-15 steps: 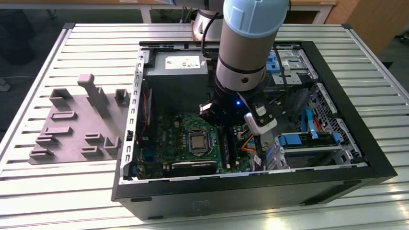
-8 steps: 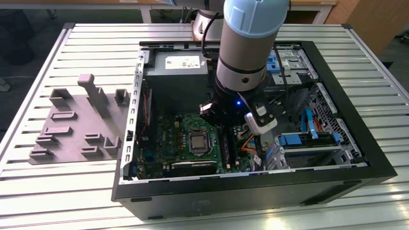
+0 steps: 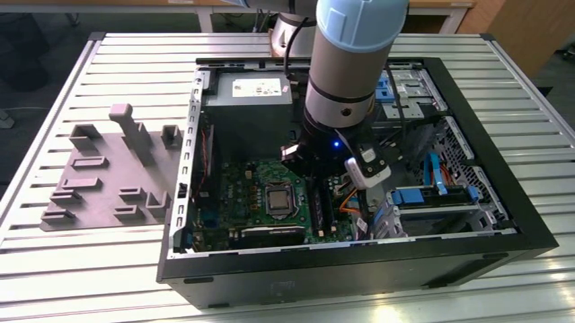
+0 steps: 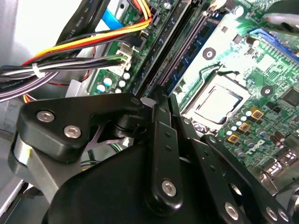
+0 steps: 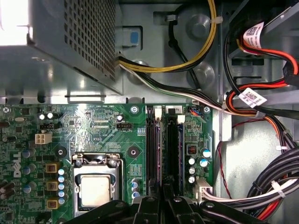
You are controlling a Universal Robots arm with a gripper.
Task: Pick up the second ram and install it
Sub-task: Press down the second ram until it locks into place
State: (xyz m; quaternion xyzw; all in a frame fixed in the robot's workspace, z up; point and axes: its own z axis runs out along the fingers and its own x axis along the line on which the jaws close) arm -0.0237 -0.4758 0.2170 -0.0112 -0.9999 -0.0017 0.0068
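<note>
Hovering over motherboard (image 5: 107, 126) memory slots (image 5: 173, 144); hand (image 5: 164, 192) clenched edge-on along second ram (image 4: 196, 44). Keep stick square, press evenly.

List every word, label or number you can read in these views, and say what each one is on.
White sticker on the power supply, exterior view: print too small to read.
White cable tags, first wrist view: codes and print too small to read.
Motherboard lettering, first wrist view: too fine to quote reliably.
Black cable lettering, second wrist view: blurred.
No text can be quoted with confidence.
</note>
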